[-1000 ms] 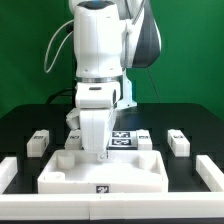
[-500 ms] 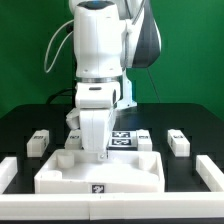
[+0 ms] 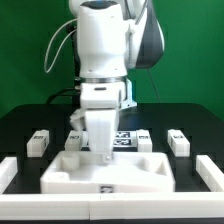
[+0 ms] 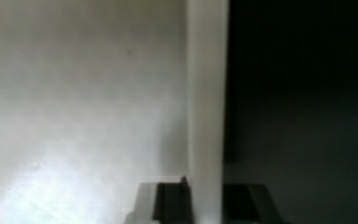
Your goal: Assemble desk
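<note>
The white, rimmed desk tabletop (image 3: 108,176) lies rim-up on the black table (image 3: 20,125), its long axis across the exterior view; the gripper (image 3: 103,152) pinches its rear rim

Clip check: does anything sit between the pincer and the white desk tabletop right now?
Nothing visible does. The pincer is shut on the far rim of the white plastic rimmed tabletop; in the wrist view the rim wall runs between its dark fingers, with no other part in the gap.
</note>
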{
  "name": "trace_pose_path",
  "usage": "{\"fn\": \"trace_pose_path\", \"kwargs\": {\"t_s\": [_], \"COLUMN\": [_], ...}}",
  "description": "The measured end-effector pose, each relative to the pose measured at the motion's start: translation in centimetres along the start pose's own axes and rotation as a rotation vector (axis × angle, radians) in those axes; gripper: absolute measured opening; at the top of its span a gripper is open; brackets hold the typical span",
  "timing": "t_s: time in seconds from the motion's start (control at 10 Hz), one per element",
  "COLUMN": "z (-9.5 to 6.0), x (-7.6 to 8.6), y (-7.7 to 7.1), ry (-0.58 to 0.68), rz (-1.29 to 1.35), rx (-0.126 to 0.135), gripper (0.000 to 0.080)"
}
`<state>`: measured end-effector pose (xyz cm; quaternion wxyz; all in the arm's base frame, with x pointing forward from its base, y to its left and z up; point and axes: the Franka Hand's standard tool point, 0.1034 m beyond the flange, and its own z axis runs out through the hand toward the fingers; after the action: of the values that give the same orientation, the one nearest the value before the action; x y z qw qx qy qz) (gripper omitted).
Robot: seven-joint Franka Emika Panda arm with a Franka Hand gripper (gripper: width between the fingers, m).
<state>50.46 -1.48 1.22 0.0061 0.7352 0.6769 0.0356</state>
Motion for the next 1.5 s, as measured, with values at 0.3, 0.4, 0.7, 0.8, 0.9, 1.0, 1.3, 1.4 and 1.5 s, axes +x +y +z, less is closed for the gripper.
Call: {"fn": "trace_pose_path", "kwargs": {"t_s": [0.3, 0.4, 0.7, 0.8, 0.9, 1.0, 1.3, 1.4, 1.5], "z": [0.2, 0.2, 0.3, 0.3, 0.3, 0.3, 0.3, 0.3, 0.3], "x": [2.9, 4.1, 4.3, 4.3, 4.2, 4.2, 4.2, 4.2, 4.1], "y": [0.9, 0.9, 0.9, 0.9, 0.9, 0.9, 0.9, 0.9, 0.9], "ry": [0.025, 0.031, 0.025, 0.025, 0.025, 0.025, 0.025, 0.025, 0.025], "rz": [-0.041, -0.046, -0.03, -0.03, -0.029, -0.029, -0.028, -0.027, -0.027], "rx": [0.009, 0.025, 0.053, 0.053, 0.053, 0.053, 0.053, 0.053, 0.053], "gripper": [0.0055, 0.0055, 0.0055, 0.0055, 0.0151, 0.0325, 0.0515, 0.0622, 0.0644]}}
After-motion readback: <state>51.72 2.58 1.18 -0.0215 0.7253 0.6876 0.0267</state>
